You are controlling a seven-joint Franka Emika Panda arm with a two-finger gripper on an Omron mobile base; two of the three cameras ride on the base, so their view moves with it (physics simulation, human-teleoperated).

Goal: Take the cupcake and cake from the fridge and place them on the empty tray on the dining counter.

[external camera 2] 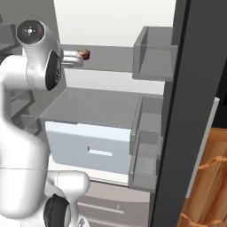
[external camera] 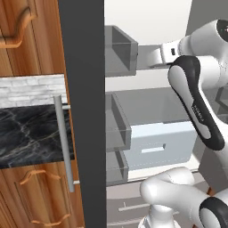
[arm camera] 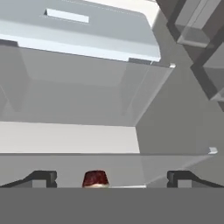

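Cupcake (arm camera: 95, 178) sits between open tool's (arm camera: 112, 178) fingertips.

Two base views close on the open fridge (external camera: 147, 107) interior; hand view along its shelves.

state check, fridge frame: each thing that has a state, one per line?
fridge: doors open, interior exposed
drawer: closed
cupcake: upright on upper shelf, not held
pincer: open, cupcake between its tips, no contact visible
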